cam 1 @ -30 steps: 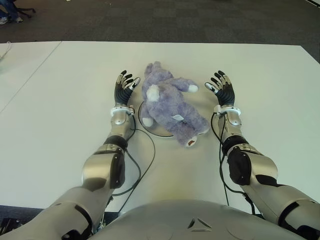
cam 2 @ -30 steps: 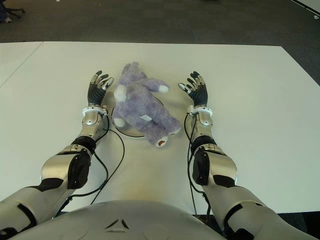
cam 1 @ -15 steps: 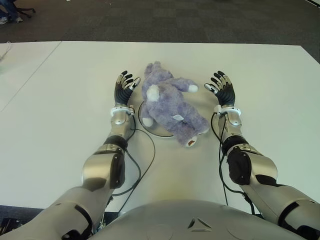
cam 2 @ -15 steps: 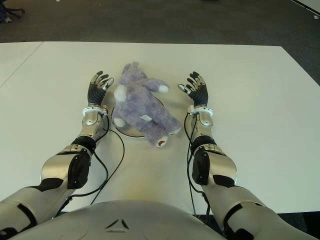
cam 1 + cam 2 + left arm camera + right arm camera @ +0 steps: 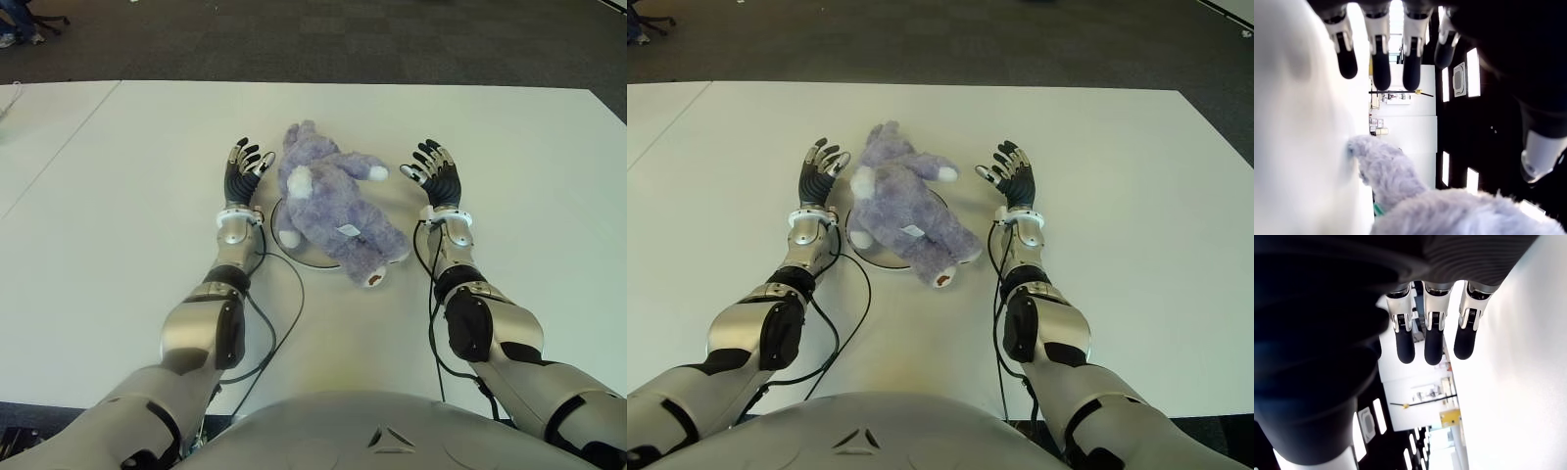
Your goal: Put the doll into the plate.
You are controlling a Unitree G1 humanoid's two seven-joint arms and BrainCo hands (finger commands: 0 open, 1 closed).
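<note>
Purple plush doll (image 5: 333,211) lies diagonally over the plate (image 5: 300,255), between both hands; left hand (image 5: 242,173) nearer, right hand (image 5: 434,175) farther. Fingers spread, holding nothing.

The doll (image 5: 333,201) fills the middle of the frame, lying over the plate (image 5: 294,257) and covering most of it. The left hand (image 5: 242,174) just left of it and the right hand (image 5: 435,176) to its right flank it, fingers spread, leaving narrow gaps of bare table (image 5: 127,186). Table stretches free toward both edges and the upper frame.
</note>
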